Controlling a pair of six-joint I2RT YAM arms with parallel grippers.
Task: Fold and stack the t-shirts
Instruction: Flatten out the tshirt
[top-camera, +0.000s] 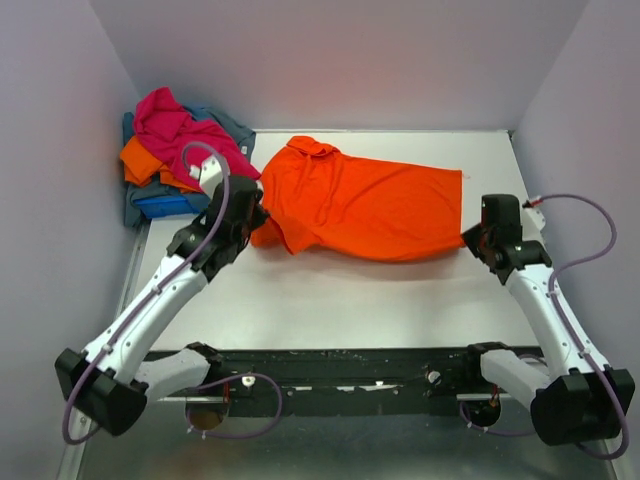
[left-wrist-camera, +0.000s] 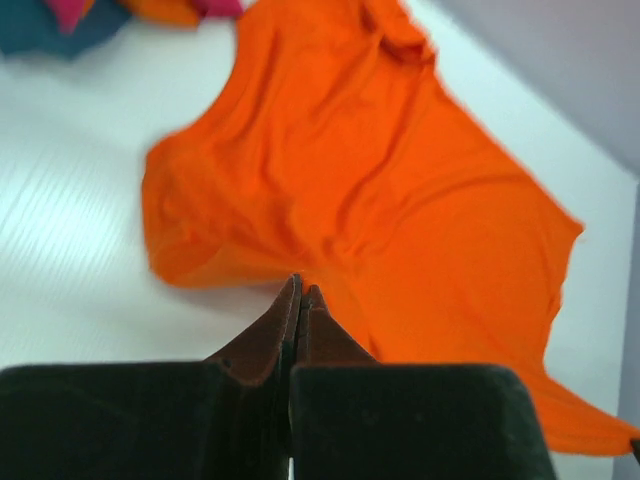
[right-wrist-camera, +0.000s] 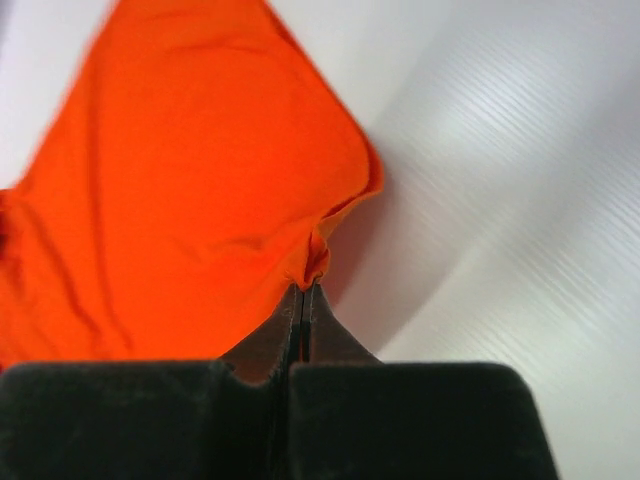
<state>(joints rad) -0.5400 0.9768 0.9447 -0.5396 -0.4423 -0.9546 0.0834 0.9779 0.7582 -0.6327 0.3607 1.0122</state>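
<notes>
Left gripper (left-wrist-camera: 300, 292) pinches orange t-shirt (top-camera: 360, 205) beside sleeve (left-wrist-camera: 190, 230); right gripper (right-wrist-camera: 303, 290) pinches hem corner (right-wrist-camera: 320, 255). Best lift both evenly, fabric taut, clear of counter (top-camera: 350, 300).

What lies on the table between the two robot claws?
The bright orange soft-fabric t-shirt, spread out, reaches from the left claw to the right claw; the top external view shows it.

Left arm (top-camera: 150, 305) and right arm (top-camera: 545, 310): white link shells, black joint housings. Lilac cable (top-camera: 222, 200) looped along each. Left gripper (left-wrist-camera: 300, 292) and right gripper (right-wrist-camera: 303, 292): blocky black bodies, dark brown tapered fingers (left-wrist-camera: 262, 342). Black base rail (top-camera: 340, 375) between.
</notes>
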